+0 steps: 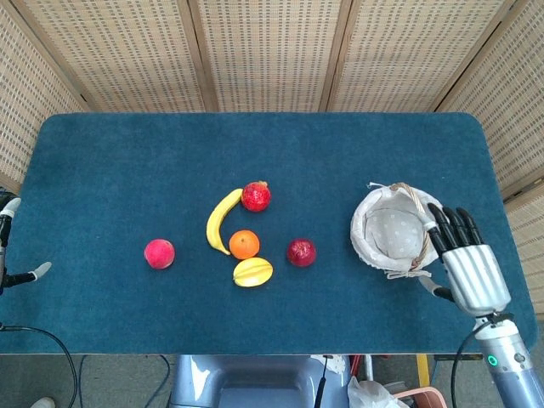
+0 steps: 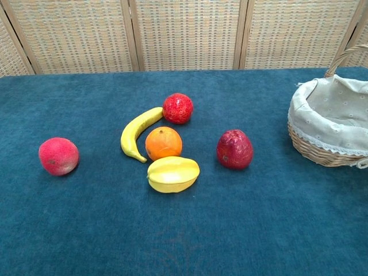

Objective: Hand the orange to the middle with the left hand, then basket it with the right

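The orange [image 1: 245, 244] [image 2: 163, 143] lies on the blue table among other fruit, touching the banana [image 1: 221, 221] on its left. No hand touches it. My left hand [image 1: 10, 252] shows only as spread fingertips at the far left table edge, holding nothing. With fingers straight and apart, my right hand [image 1: 467, 265] hovers empty at the right rim of the basket [image 1: 380, 248]. The chest view shows the cloth-lined basket [image 2: 322, 150] at the right and neither hand.
Around the orange lie a red fruit [image 1: 256, 196], a dark red fruit [image 1: 300, 252], a yellow fruit [image 1: 252, 272] and a pink peach [image 1: 159, 253] further left. Woven screens stand behind the table.
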`<state>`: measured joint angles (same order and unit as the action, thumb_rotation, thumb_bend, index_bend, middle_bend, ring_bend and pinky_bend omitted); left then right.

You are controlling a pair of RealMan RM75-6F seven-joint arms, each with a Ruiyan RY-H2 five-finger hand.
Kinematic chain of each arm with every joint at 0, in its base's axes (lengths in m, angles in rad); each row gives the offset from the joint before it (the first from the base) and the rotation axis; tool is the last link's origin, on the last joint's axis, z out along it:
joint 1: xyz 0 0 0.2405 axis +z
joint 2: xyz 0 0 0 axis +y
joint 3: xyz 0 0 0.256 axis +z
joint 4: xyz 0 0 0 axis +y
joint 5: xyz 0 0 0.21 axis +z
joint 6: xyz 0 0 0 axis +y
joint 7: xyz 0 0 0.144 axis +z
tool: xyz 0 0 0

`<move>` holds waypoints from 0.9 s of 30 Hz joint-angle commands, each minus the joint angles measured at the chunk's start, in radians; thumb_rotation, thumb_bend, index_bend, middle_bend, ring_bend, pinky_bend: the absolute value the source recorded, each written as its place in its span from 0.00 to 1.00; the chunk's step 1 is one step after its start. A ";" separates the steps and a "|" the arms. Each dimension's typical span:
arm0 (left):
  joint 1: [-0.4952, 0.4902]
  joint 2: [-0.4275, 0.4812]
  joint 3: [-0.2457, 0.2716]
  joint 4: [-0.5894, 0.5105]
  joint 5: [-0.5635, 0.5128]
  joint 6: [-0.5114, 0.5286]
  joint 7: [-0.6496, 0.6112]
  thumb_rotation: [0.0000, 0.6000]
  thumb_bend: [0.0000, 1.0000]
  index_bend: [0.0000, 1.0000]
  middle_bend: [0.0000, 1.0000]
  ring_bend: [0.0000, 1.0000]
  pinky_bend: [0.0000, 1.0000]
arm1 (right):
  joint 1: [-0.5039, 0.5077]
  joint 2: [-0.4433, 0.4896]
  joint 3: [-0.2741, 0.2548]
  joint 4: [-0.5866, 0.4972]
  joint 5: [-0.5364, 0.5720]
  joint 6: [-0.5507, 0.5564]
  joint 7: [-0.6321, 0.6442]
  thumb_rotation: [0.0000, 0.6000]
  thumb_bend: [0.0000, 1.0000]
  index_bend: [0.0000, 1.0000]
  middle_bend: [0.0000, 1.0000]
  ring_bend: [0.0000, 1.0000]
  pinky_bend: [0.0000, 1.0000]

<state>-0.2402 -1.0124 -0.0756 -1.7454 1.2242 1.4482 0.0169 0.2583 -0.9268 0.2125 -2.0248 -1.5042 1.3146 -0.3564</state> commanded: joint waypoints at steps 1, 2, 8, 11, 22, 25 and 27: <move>0.002 -0.003 -0.002 0.009 0.013 -0.005 -0.003 1.00 0.00 0.00 0.00 0.00 0.00 | 0.204 0.048 0.128 -0.118 0.170 -0.220 -0.054 1.00 0.00 0.00 0.00 0.00 0.00; 0.002 -0.003 -0.004 0.010 0.014 -0.007 -0.007 1.00 0.00 0.00 0.00 0.00 0.00 | 0.246 0.039 0.144 -0.117 0.200 -0.270 -0.044 1.00 0.00 0.00 0.00 0.00 0.00; 0.005 -0.005 -0.013 0.014 0.026 -0.014 -0.007 1.00 0.00 0.00 0.00 0.00 0.00 | 0.548 -0.148 0.215 0.127 0.312 -0.605 0.178 1.00 0.00 0.00 0.00 0.00 0.00; 0.005 -0.006 -0.017 0.017 0.026 -0.021 -0.003 1.00 0.00 0.00 0.00 0.00 0.00 | 0.642 -0.256 0.191 0.265 0.327 -0.671 0.163 1.00 0.00 0.00 0.00 0.00 0.00; -0.007 -0.019 -0.039 0.031 -0.007 -0.067 0.023 1.00 0.00 0.00 0.00 0.00 0.00 | 0.889 -0.593 0.109 0.644 0.449 -0.797 0.078 1.00 0.00 0.00 0.00 0.00 0.00; -0.020 -0.027 -0.044 0.038 -0.027 -0.104 0.039 1.00 0.00 0.00 0.00 0.00 0.00 | 0.946 -0.681 0.059 0.741 0.490 -0.845 0.051 1.00 0.00 0.00 0.00 0.00 0.00; -0.021 -0.029 -0.047 0.040 -0.033 -0.110 0.044 1.00 0.00 0.00 0.00 0.00 0.00 | 0.959 -0.700 0.049 0.760 0.500 -0.843 0.049 1.00 0.00 0.00 0.01 0.00 0.01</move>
<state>-0.2588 -1.0392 -0.1203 -1.7075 1.1952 1.3421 0.0574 1.1965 -1.5963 0.2859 -1.2944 -1.0287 0.4863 -0.2912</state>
